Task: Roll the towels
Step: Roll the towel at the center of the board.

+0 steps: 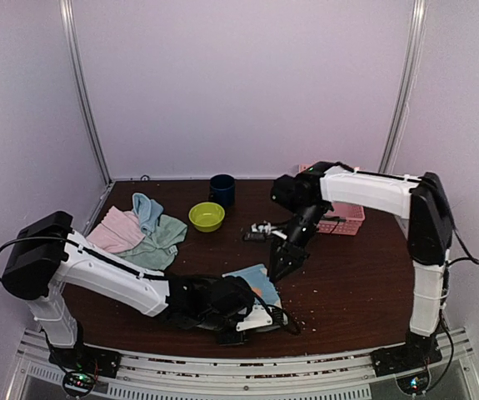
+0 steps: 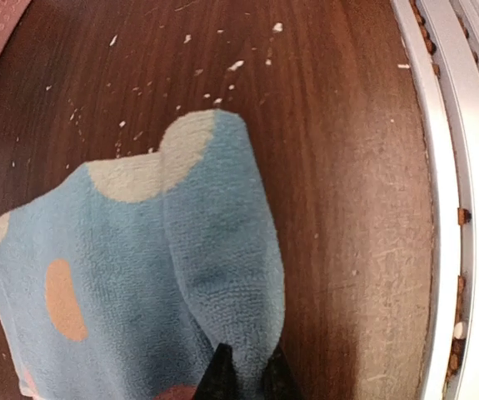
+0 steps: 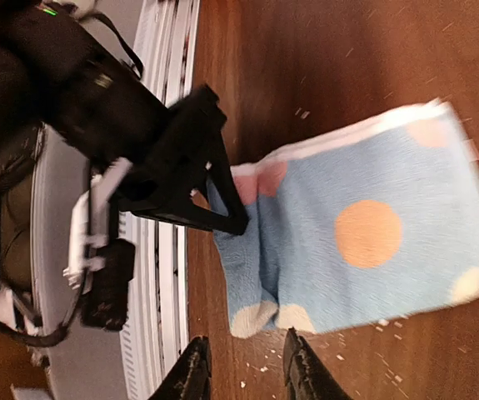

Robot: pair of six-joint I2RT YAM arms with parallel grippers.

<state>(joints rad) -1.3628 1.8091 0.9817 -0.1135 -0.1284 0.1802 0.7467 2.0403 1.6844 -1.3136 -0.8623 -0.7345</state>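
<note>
The light blue towel with pink and orange patches (image 1: 250,274) lies on the table near the front edge, its near edge folded up into a ridge. My left gripper (image 1: 264,305) is shut on that fold; in the left wrist view the gripper (image 2: 248,368) pinches the towel (image 2: 139,275) between its tips. My right gripper (image 1: 286,265) is open and empty, hovering just off a corner of the towel (image 3: 372,242); the right wrist view shows the gripper (image 3: 246,371) over bare wood. The pink towel (image 1: 116,229), mint green towel (image 1: 162,242) and pale blue towel (image 1: 146,208) lie heaped at the back left.
A lime-green bowl (image 1: 207,217) and a dark blue cup (image 1: 222,190) stand at the back middle. A pink lattice basket (image 1: 343,218) sits at the back right. The metal rail (image 2: 456,167) runs close along the table's near edge. Crumbs dot the wood.
</note>
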